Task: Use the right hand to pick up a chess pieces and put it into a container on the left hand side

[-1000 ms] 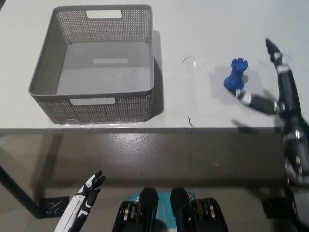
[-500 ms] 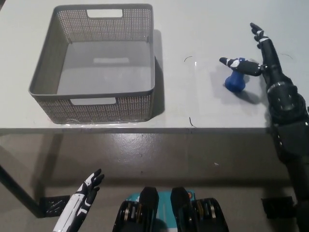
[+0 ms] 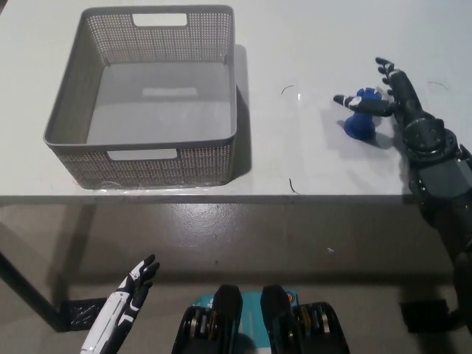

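A blue chess rook (image 3: 361,121) stands upright on the white table (image 3: 317,169), right of centre. My black right hand (image 3: 387,96) is just right of it, not yet against it, open, with one finger reaching across the piece's top and the others spread behind it. The rook rests on the table, not lifted. A grey mesh basket (image 3: 221,140) sits empty on the table's left half. My white left hand (image 3: 129,295) hangs below the table edge at the lower left, fingers apart, holding nothing.
The table's front edge runs across the picture at about mid height, with brown floor below it. Two small dark marks (image 3: 291,184) lie on the tabletop between basket and rook.
My right hand has moved in from the table's right edge to the rook and its fingers have stayed open. The rook and the left hand have barely moved.
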Controlling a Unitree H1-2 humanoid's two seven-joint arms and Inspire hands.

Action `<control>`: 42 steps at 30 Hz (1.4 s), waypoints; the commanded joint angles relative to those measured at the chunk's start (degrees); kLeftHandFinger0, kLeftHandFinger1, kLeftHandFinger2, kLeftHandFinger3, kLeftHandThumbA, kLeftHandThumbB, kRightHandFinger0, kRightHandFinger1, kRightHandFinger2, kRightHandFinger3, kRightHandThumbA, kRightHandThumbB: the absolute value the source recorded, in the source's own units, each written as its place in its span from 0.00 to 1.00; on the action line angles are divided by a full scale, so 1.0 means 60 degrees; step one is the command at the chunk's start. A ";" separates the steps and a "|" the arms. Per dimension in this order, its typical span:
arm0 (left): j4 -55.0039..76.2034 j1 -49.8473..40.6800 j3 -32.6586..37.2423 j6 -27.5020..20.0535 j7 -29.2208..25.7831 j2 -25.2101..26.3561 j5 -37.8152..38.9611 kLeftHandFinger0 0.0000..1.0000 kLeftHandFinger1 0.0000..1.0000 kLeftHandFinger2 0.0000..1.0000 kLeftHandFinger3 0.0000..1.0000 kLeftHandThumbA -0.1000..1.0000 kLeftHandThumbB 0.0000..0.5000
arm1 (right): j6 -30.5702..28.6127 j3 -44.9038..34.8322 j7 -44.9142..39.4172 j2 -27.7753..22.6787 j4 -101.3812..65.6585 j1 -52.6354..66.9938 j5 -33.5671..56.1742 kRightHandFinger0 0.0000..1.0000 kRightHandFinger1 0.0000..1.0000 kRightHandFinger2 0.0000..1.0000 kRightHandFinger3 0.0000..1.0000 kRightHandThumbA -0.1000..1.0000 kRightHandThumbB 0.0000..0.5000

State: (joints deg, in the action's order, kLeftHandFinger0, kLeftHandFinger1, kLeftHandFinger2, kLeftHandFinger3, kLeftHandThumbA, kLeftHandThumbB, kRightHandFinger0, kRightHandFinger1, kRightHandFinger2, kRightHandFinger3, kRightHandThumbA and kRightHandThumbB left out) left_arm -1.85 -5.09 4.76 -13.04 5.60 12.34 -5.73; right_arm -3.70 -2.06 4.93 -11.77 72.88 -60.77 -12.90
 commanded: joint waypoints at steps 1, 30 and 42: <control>0.0124 0.0042 -0.0112 -0.0127 0.0029 0.0112 -0.0022 1.00 1.00 1.00 1.00 1.00 0.89 | -0.0669 -0.0012 0.0215 -0.0229 0.0248 -0.0646 0.0353 1.00 1.00 1.00 1.00 1.00 0.82; 0.0107 0.0042 -0.0114 -0.0018 -0.0040 0.0066 -0.0200 1.00 1.00 1.00 1.00 1.00 0.86 | -0.0700 0.0525 0.0491 -0.0021 0.0929 -0.0498 0.0395 1.00 1.00 1.00 1.00 1.00 0.91; 0.0147 0.0147 -0.0132 0.0069 -0.0019 0.0068 -0.0187 1.00 1.00 1.00 1.00 1.00 0.87 | -0.1921 -0.0105 0.2711 0.0429 0.1041 -0.0471 0.0772 0.00 0.00 0.31 0.44 0.00 0.31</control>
State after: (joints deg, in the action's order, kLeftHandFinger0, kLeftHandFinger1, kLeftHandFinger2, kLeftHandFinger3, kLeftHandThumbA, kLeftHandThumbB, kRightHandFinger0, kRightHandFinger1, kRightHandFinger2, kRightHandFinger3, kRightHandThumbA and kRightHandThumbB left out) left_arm -2.04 -4.99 4.71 -12.43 5.58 12.25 -6.63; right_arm -9.54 -2.18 13.54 -10.23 79.43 -60.68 -9.58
